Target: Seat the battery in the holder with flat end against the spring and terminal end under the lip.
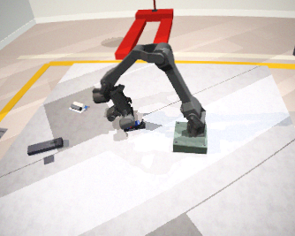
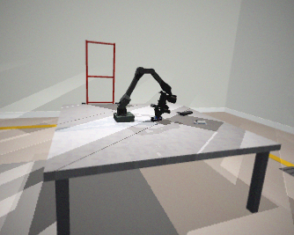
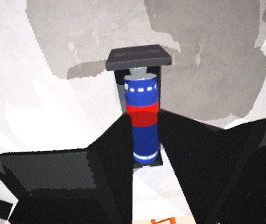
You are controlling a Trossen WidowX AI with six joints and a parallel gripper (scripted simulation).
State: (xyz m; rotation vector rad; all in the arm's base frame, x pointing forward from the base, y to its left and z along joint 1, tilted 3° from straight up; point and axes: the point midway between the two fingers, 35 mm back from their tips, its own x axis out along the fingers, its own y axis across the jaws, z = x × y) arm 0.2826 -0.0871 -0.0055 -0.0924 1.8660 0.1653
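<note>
While the table (image 2: pixel 166 146) carries everything, the arm (image 1: pixel 176 73) arches from its base block down to the hand (image 1: pixel 124 121), which hangs low over the work spot, its fingers narrowed and clamped on the battery (image 3: pixel 142 122), a blue cylinder with a red band. That battery lies lengthwise just ahead of the hand in the wrist view, resting in or just above the dark holder (image 3: pixel 138 58), its far flat end against the spring at the holder's raised end wall; the near terminal end can be seen between the fingers. By my judgement the seating step is in hand: the next move calls for a gentle lowering until the battery sits flat and straight, without pushing past the lip, then a release and a clean lift away. Only the wrist view shows the battery's line against the holder; the top view shows just a speck of blue under the hand, plus a dark flat bar (image 1: pixel 45 146) and a small white item (image 1: pixel 79 107) well off to the side, while the exterior view shows the hand's height over the table but no detail of the battery
</note>
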